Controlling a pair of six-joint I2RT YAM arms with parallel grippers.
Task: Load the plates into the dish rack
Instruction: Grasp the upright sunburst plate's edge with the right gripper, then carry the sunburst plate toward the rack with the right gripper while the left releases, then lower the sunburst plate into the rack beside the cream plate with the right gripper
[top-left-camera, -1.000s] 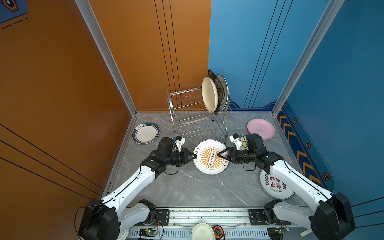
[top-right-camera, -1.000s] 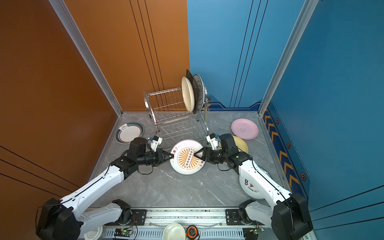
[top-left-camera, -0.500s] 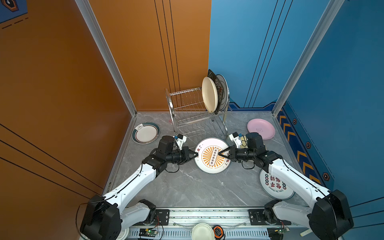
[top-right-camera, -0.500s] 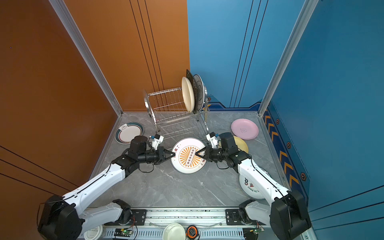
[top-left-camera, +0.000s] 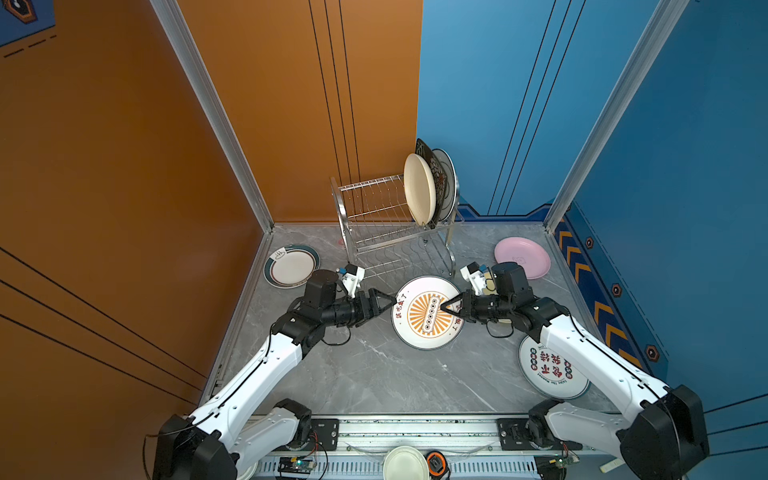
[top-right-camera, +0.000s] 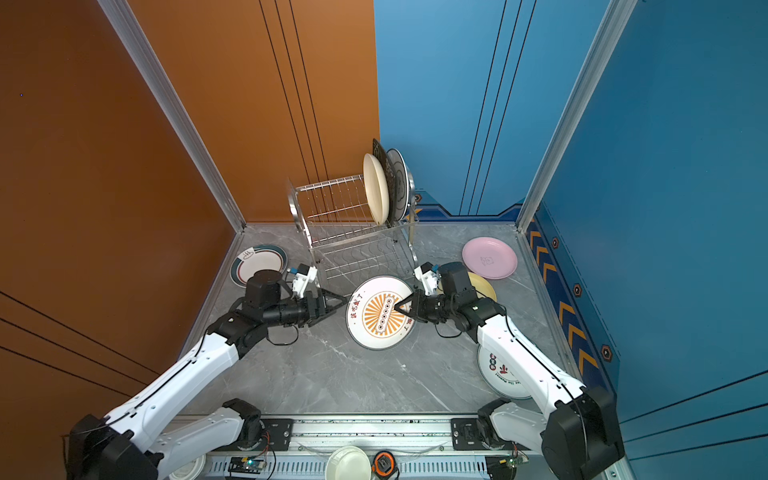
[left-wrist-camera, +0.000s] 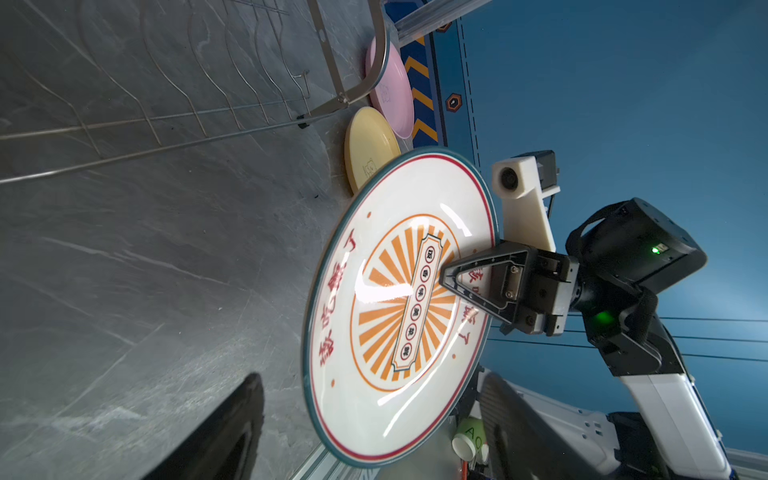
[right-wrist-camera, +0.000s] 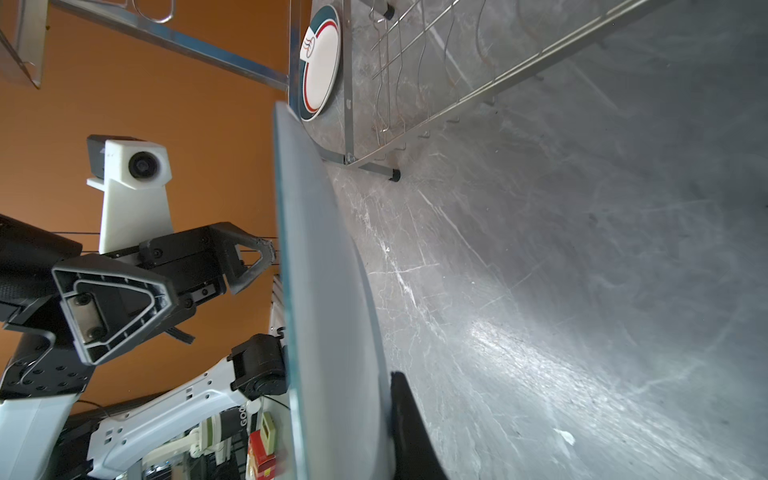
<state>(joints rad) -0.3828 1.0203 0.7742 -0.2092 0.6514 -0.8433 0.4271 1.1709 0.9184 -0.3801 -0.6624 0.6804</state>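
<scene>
The orange-sunburst plate (top-left-camera: 428, 318) (top-right-camera: 380, 316) hangs tilted above the grey table, in front of the dish rack (top-left-camera: 386, 224). My right gripper (top-left-camera: 449, 307) (left-wrist-camera: 451, 278) is shut on its right rim; one finger (right-wrist-camera: 411, 428) presses its underside (right-wrist-camera: 328, 291). My left gripper (top-left-camera: 384, 304) (right-wrist-camera: 208, 282) is open at the plate's left rim, fingers (left-wrist-camera: 224, 428) wide apart. A cream plate (top-left-camera: 419, 193), a square black one (top-left-camera: 434, 178) and a white one (top-left-camera: 449, 183) stand in the rack's top tier. On the table lie the pink (top-left-camera: 521, 257), pale yellow (top-right-camera: 482, 286), teal-rimmed (top-left-camera: 291, 266) and red-lettered (top-left-camera: 548, 370) plates.
Orange and blue walls close in the table on three sides. A white bowl (top-left-camera: 405, 463) and an orange-black tape measure (top-left-camera: 436, 461) sit at the front rail. The rack's lower tier (top-right-camera: 361, 257) holds nothing.
My right gripper closed on the sunburst plate's right rim. My left gripper, shut on the left rim before, has now opened and let go.
</scene>
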